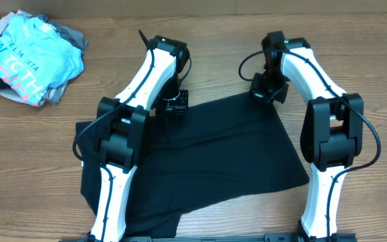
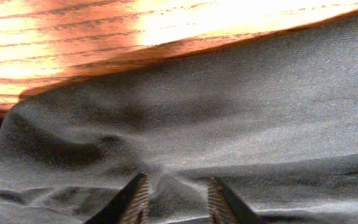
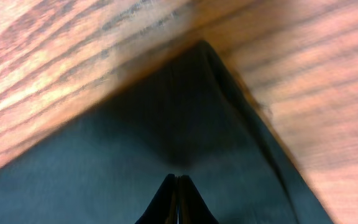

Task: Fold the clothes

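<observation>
Table (image 1: 200, 40): black T-shirt (image 1: 234, 154) lies spread mid-table between the arms, its near-left part under the left arm. Light blue T-shirt (image 1: 29, 57) sits on grey garments (image 1: 69, 35) at the far left corner. Left gripper (image 2: 176, 183) is at the shirt's far edge, jaws parted, a fabric ridge between them. Right gripper (image 3: 176, 180) is at the far right corner, tips pressed together; can't tell if cloth is nipped.

Plain black T-shirt (image 1: 227, 154), soft fabric, spread mostly flat across middle of table (image 1: 220, 40); lightly rumpled, far edge slanting, near-left part bunched.
</observation>
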You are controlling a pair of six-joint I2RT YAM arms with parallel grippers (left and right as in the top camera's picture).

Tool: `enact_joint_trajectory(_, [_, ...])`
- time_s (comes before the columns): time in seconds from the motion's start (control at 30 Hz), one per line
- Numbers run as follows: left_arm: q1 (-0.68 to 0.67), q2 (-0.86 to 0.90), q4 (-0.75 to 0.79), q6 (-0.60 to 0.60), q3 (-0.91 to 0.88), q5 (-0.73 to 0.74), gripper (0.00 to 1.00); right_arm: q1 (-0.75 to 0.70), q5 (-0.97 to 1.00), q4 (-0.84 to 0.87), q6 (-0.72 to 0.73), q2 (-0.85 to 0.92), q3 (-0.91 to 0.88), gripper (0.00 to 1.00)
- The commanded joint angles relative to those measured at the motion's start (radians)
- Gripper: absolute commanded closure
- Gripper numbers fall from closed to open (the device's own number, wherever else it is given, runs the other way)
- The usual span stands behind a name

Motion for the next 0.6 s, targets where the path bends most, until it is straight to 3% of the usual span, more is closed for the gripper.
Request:
enact_joint_trajectory(0.0, [0.005,0.018,-0.004,0.000,0.019,0.005,0.58,0.007,-0.007,0.062,-0.002,-0.029,-0.062,0.96])
enact_joint_trajectory(0.4, [0.005,0.018,0.020,0.001,0.019,0.005,0.41,-0.014,0.240,0.175,0.121,-0.013,-0.109,0.96])
enact_joint_trajectory(0.57, [0.005,0.018,0.029,0.001,0.019,0.005,0.38,-0.065,0.268,0.238,0.121,0.017,-0.109,0.96])
